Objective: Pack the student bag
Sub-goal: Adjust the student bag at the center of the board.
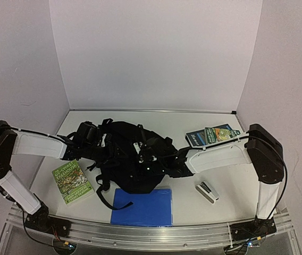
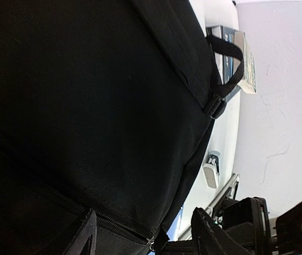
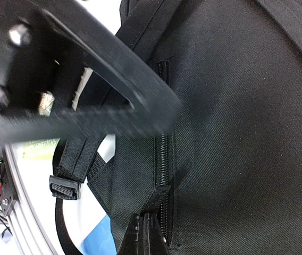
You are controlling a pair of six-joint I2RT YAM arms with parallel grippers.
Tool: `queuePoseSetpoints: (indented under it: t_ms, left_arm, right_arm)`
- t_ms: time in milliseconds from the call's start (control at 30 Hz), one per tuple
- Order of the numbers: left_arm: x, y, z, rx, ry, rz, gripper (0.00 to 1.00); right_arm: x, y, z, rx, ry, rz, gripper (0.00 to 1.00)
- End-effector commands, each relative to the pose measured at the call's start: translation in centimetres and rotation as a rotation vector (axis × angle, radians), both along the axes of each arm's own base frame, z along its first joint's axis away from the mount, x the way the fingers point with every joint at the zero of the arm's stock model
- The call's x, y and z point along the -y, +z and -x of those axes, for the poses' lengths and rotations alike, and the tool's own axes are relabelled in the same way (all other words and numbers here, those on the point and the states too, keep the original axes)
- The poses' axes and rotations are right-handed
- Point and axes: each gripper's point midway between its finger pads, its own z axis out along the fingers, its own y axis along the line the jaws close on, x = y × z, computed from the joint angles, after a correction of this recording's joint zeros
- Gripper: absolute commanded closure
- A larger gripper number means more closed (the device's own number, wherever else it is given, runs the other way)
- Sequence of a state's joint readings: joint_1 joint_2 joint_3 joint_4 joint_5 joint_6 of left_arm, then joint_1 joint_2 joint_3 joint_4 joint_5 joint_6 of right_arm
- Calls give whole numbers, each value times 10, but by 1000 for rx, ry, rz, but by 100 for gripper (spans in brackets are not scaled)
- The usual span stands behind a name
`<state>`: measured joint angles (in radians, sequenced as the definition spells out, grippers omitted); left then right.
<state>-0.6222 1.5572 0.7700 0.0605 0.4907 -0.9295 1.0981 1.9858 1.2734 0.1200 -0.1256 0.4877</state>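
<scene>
Top view: student bag lay flat on table, with green book left of bag, blue folder at bag's near edge, stacked books far-right of bag.
Left wrist view alone showed left gripper: fingers apart, bag's zipper seam between them.
Right wrist view alone showed right gripper: fingers pressed together at fabric tab beside bag's zipper; whether tab was pinched, unclear.

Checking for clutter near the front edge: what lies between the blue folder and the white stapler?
Nothing: in the top view, only bare table separates the blue folder from the white stapler.
</scene>
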Motion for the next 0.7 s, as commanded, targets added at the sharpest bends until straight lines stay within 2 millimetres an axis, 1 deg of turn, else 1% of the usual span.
queuePoseSetpoints:
  t_ms: [0, 133, 367, 500, 667]
  left_arm:
    - [26, 9, 2, -21, -33, 102, 44]
    - [33, 2, 7, -57, -37, 104, 52]
    - [39, -4, 14, -89, -24, 104, 65]
    - [43, -8, 17, -108, -20, 101, 78]
    - [45, -12, 19, -127, -11, 95, 98]
  right_arm:
    - [-7, 33, -6, 52, -11, -89, 100]
    - [-5, 33, -6, 54, -17, -87, 100]
    - [-4, 28, -8, 51, -28, -78, 100]
    - [-4, 26, -8, 49, -28, -74, 100]
    - [-2, 24, -10, 53, -45, -67, 100]
